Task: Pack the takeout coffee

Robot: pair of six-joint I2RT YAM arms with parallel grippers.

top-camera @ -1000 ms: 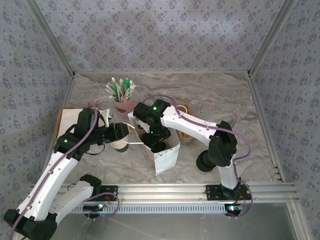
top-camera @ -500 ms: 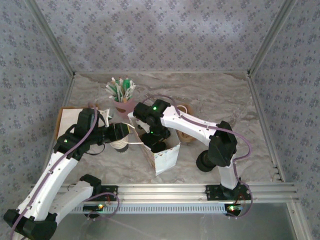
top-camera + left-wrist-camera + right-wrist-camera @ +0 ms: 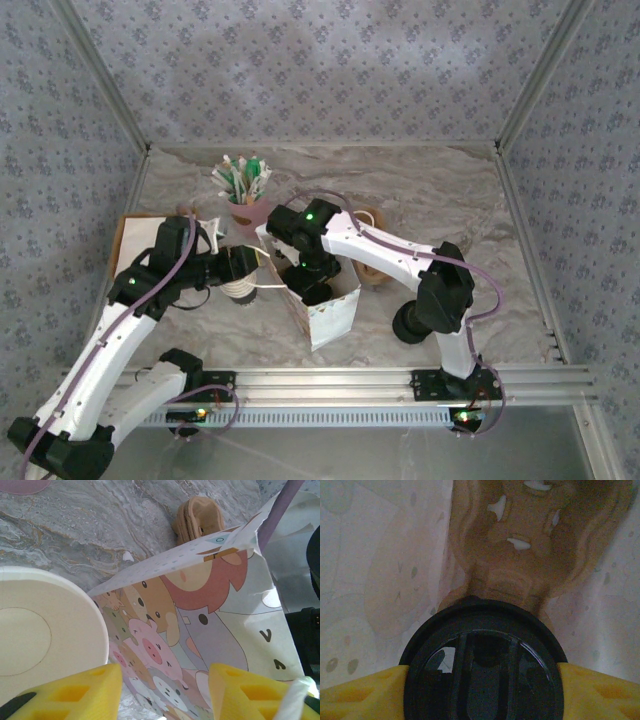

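Left jaws half open beside a spare white cup (image 3: 40,635), gripping nothing visible, facing the printed paper bag (image 3: 200,610) on the counter (image 3: 450,200), while right jaws inside that bag clamp the black-lidded coffee cup (image 3: 482,650); bagging step, so next likely: seat it, release, lift clear.

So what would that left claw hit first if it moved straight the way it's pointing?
Most likely the printed side of the cartoon-animal paper bag, straight ahead of the left claw. The white paper cup sits off to one side, out of line. How far, I can't tell.
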